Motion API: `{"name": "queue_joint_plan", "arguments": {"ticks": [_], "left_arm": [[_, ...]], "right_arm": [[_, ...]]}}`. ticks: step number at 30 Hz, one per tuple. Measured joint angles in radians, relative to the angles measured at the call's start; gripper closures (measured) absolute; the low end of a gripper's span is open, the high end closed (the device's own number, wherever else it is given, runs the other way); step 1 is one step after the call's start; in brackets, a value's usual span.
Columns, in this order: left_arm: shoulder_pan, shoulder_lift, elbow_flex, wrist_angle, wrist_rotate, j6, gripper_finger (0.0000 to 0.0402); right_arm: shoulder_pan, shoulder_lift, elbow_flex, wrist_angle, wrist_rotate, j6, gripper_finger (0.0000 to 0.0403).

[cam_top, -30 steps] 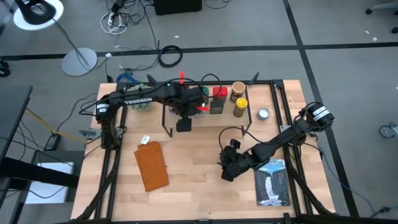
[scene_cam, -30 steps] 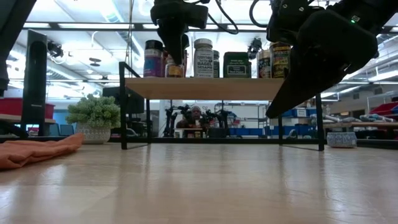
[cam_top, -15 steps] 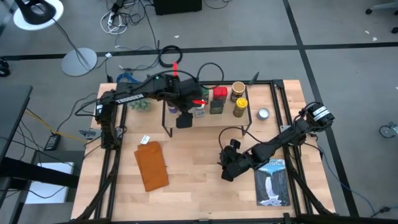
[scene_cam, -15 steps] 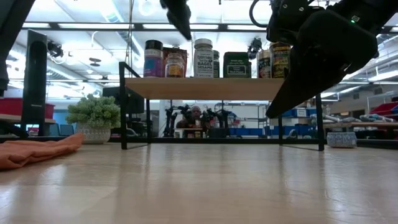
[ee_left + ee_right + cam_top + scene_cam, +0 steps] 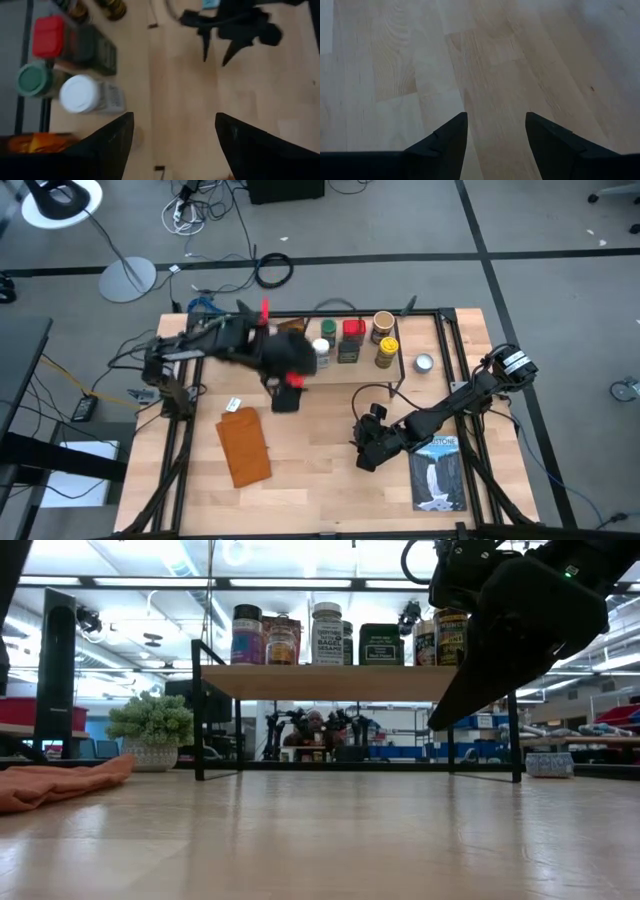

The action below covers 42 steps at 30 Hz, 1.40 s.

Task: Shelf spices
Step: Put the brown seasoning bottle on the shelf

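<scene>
Several spices stand in a row on the shelf [image 5: 330, 682]: a purple-labelled jar [image 5: 245, 635], an amber jar [image 5: 282, 640], a white-lidded jar [image 5: 322, 350], a green tin [image 5: 380, 643] and a yellow jar [image 5: 385, 350]. A small silver tin [image 5: 424, 362] sits on the table right of the shelf. My left gripper [image 5: 287, 400] hangs open high above the shelf's near left corner, with nothing between its fingers [image 5: 174, 117]. My right gripper [image 5: 362, 445] stands open just above the bare tabletop [image 5: 496, 115], in front of the shelf.
An orange-brown cloth [image 5: 245, 445] lies at the near left with a small white tag [image 5: 234, 404] beside it. A blue-and-white book [image 5: 438, 472] lies at the near right under my right arm. A potted plant [image 5: 150, 725] stands just left of the shelf.
My left gripper has risen from the jars at the shelf's left end, leaving the low view. It has stayed open. The amber jar it was at stands on the shelf.
</scene>
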Motion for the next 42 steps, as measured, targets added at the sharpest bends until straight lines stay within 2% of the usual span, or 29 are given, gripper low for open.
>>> {"name": "queue_joint_plan", "arguments": {"ticks": [4, 8, 14, 18, 24, 29, 33, 36, 42], "left_arm": [[-0.122, -0.07, -0.127, 0.1, -0.096, -0.04, 0.0117], [-0.223, -0.181, -0.359, 0.28, -0.161, -0.073, 0.0117], [-0.304, -0.38, -0.848, 0.795, -0.153, -0.107, 0.0117], [-0.325, -0.471, -1.147, 1.119, -0.143, -0.145, 0.0117], [-0.332, -0.519, -1.486, 1.649, -0.06, -0.145, 0.0117], [-0.329, -0.519, -1.66, 1.909, -0.104, -0.256, 0.0117], [-0.329, -0.52, -1.734, 1.971, -0.105, -0.329, 0.0117], [-0.323, -0.519, -1.759, 1.971, -0.122, -0.248, 0.0117], [-0.322, -0.541, -1.816, 1.977, -0.301, -0.145, 0.0117]], "right_arm": [[0.0, 0.0, 0.0, 0.0, 0.0, 0.0, 0.0204], [0.0, 0.0, 0.0, 0.002, 0.0, 0.0, 0.0204], [0.004, 0.0, 0.0, 0.036, -0.003, 0.023, 0.0204], [0.006, 0.0, 0.0, 0.095, -0.004, 0.026, 0.0204], [0.003, 0.0, 0.0, 0.228, -0.009, 0.017, 0.0204], [-0.023, 0.0, 0.0, 0.315, -0.008, -0.016, 0.0204], [-0.049, 0.0, 0.0, 0.381, -0.008, -0.052, 0.0204], [-0.074, 0.0, 0.0, 0.447, -0.008, -0.1, 0.0204], [-0.12, 0.0, 0.0, 0.567, -0.009, -0.224, 0.0204]]}}
